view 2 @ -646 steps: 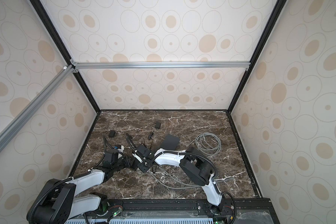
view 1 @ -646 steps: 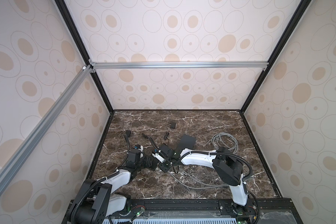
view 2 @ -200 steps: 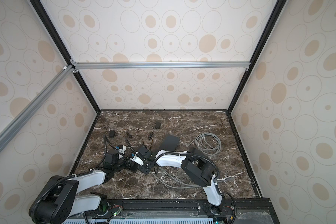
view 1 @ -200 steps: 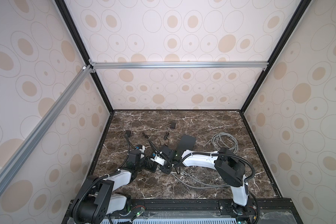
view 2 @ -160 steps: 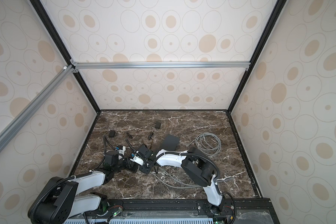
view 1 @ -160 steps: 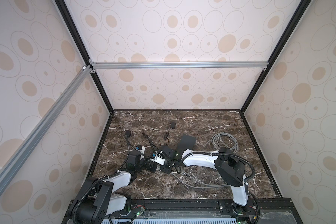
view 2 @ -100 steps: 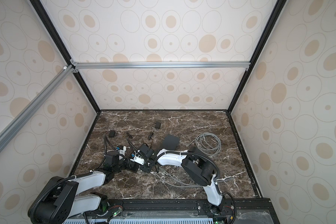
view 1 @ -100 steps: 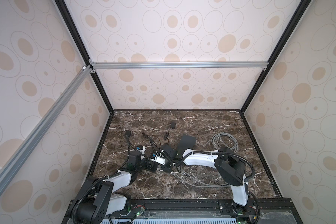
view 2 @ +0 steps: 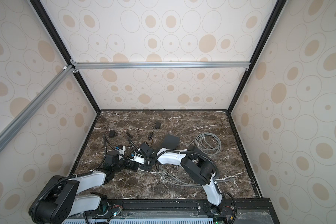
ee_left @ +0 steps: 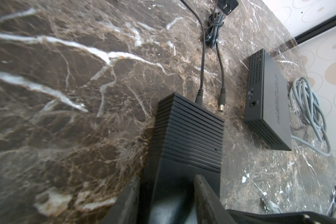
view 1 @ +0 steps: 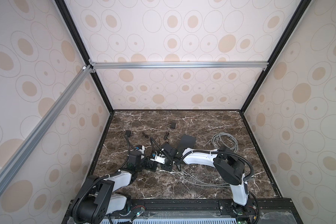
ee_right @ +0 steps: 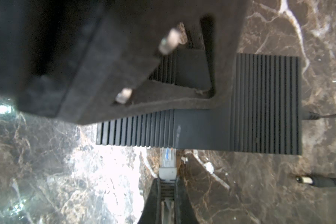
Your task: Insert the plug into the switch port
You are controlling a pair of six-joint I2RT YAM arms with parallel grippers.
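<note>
**Plug at the switch's side; marble tabletop, papered enclosure**

Room: the walls (view 1: pixel 182 38) on three sides were pale paper printed with tan ovals and thin rings. Black frame posts (view 1: pixel 98 83) stood at the back corners. An aluminium rail (view 1: pixel 178 65) spanned the back wall, and a second one ran along the left wall.

Surface: the tabletop (view 1: pixel 211 124) was dark brown marble with white veins. It was glossy, with a bright glare patch in the right wrist view.

Both top views showed the two arms meeting low over the marble, left of centre.

- The left pincer (ee_left: pixel 165 180) clamped the switch (ee_left: pixel 188 131), a ribbed black box lying flat, with one finger over its top face.
- A power lead (ee_left: pixel 201 67) sat in the switch's far end, and a loose barrel plug (ee_left: pixel 221 105) lay on the marble just beside it.
- The right pincer (ee_right: pixel 167 184) was closed on the boot of the clear plug (ee_right: pixel 168 156). The plug's tip met the switch's side face. Whether it was seated in the port could not be told.

Elsewhere on the tabletop:

- A second black box (view 1: pixel 187 142) lay flat behind the arms.
- A grey cable coil (view 1: pixel 224 141) lay to its right.
- A small black adapter (view 1: pixel 172 126) sat nearer the back wall.
- Grey cable strands crossed the near part of the tabletop.
</note>
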